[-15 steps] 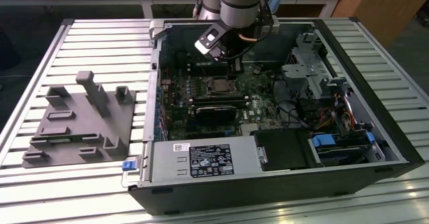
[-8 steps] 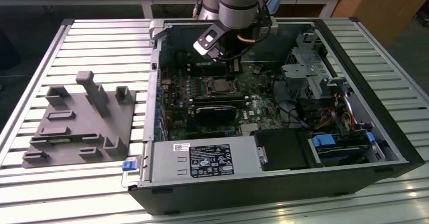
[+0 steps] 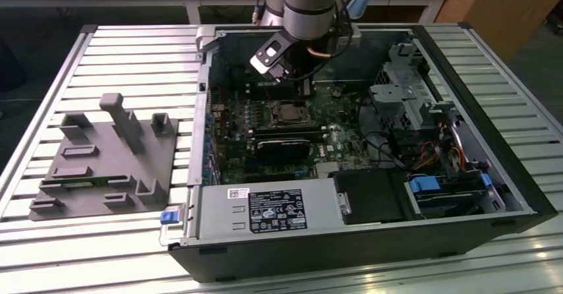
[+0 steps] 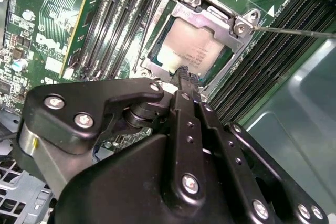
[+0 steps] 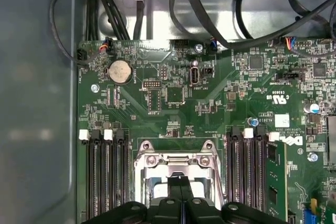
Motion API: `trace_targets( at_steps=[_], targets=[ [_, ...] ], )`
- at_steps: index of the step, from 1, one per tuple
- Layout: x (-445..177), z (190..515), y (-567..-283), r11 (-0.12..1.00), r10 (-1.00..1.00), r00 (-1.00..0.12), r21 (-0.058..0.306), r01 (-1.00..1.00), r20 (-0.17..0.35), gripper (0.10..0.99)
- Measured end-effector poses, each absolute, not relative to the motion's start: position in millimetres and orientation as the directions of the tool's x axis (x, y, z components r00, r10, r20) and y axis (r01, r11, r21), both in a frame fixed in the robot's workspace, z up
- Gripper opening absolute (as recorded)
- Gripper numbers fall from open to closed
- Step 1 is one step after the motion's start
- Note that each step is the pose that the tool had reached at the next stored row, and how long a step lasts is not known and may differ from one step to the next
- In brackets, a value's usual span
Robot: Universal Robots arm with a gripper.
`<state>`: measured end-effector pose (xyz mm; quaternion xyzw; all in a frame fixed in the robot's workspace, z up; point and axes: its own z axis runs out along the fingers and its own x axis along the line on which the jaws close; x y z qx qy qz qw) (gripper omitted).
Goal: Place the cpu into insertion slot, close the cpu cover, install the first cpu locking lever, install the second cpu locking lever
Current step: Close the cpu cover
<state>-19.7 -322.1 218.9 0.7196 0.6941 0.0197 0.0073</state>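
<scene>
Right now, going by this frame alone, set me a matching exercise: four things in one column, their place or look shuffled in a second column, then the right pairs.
Things
1. cpu
2. cpu cover
3. gripper
4. grey fixture plate

Descriptions
A. on the slatted table, to the exterior view's left of the computer case
B. black, shut, just above the socket's edge
C. silvery frame lying over the insertion slot
D. pale square seated inside the frame

Pairs: 1-D, 2-C, 3-B, 4-A
</scene>
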Motion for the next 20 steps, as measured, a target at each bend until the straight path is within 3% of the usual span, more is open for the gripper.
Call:
trace_targets(
  at_steps=[20],
  targets=[
    [-34.1,213.4,-322.1,-0.006,1.000,0.006,0.038,0.999,0.018,0.106]
  ],
)
